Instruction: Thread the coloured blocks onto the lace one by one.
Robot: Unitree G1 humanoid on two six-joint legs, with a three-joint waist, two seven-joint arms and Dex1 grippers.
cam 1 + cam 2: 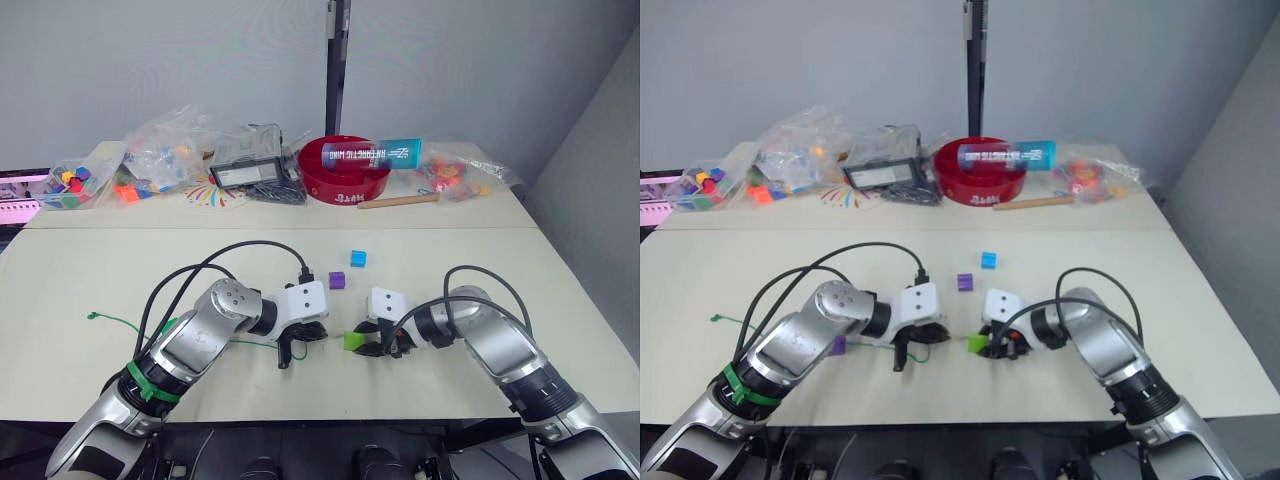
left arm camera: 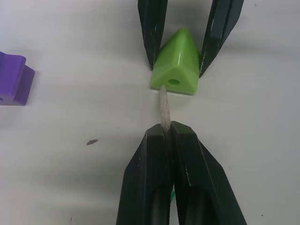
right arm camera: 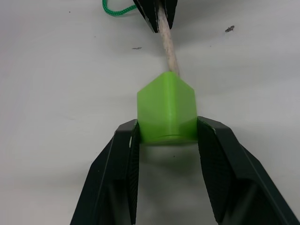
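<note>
Lime green block (image 2: pixel 174 65) is what I'm working on right now, sitting near the front middle of the table (image 1: pixel 520 270), pinched on both sides by my right gripper (image 3: pixel 167 136). My left gripper (image 2: pixel 167 129) is clamped tight on the lace (image 3: pixel 114 10) just behind its stiff tan tip (image 2: pixel 164 105), and that tip is touching the block's face right beside the hole. Honestly can't tell from the wrist views if it's actually gone in or is only butted against the edge.

So I'd say this is the insert step for this block. Next move needs a tiny nudge to line the tip up with the hole, then a straight push through while the right side holds the block steady. After that I'd have to re-grab the tip on the far side.

The green cord trails off toward the left edge of the table. A purple block (image 1: pixel 337 281) and a cyan-blue block (image 1: pixel 358 258) wait just beyond the grippers, not yet threaded. Another purple block (image 1: pixel 838 345) sits under my left arm. Bags of spare cubes (image 1: pixel 75 183) and a red bowl (image 1: pixel 345 172) are at the back, well out of the way.
</note>
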